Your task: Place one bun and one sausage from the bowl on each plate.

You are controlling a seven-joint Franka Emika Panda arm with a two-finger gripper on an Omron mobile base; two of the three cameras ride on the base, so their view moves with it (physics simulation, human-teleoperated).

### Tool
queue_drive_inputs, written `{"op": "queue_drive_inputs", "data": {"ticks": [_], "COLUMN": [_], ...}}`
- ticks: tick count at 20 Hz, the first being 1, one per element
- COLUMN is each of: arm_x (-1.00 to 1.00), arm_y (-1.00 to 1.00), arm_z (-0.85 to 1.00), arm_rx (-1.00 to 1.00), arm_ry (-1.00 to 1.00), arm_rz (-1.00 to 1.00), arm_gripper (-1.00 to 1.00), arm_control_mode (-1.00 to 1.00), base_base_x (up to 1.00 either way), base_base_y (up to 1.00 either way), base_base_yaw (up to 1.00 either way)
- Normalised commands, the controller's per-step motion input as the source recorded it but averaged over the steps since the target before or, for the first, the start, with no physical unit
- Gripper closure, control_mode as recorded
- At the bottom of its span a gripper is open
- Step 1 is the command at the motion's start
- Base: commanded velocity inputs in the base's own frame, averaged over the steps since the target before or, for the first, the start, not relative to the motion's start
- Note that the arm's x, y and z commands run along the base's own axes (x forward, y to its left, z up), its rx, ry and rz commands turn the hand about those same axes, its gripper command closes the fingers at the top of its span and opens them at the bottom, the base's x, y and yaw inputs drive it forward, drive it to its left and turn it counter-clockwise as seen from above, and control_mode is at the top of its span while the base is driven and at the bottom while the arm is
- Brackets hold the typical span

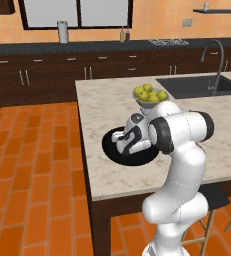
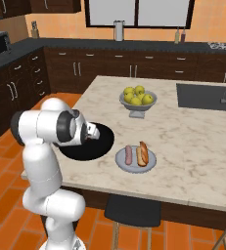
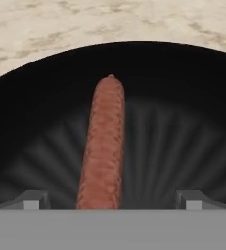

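Note:
My gripper (image 3: 112, 201) hangs open low inside the wide black bowl (image 3: 183, 122), its two fingertips (image 3: 33, 200) standing on either side of the near end of a brown sausage (image 3: 103, 146) that lies lengthwise on the bowl's floor. In the base views the hand (image 1: 130, 139) points down into the bowl (image 1: 108, 144) near the island's left edge. To the right of the bowl (image 2: 103, 141) sits a pale grey plate (image 2: 151, 163) carrying a sausage (image 2: 128, 154) and a bun (image 2: 143, 153) side by side.
A grey footed bowl of yellow-green apples (image 2: 138, 100) stands behind the plate on the marble island (image 2: 192, 146). A sink (image 1: 197, 85) with a tap is set in at the far right. A dark stool (image 2: 131, 210) stands under the island's front edge.

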Motion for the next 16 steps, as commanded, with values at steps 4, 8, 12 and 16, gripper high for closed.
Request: {"op": "queue_drive_inputs", "data": {"ticks": [4,8,12,16], "arm_x": [0.18,0.2,0.04,0.01], "arm_y": [0.14,0.05,0.0,0.0], "arm_z": [-0.21,-0.32,-0.07,0.0], "arm_rx": [0.0,0.0,0.0,0.0], "arm_ry": [0.06,0.04,0.01,0.0], "arm_rz": [0.0,0.0,0.0,0.0], "arm_gripper": [-1.0,1.0,1.0,1.0], "arm_control_mode": [-1.0,-1.0,-1.0,-1.0], "base_base_x": [0.0,0.0,0.0,0.0], "base_base_y": [0.0,0.0,0.0,0.0], "base_base_yaw": [0.0,0.0,0.0,0.0]}}
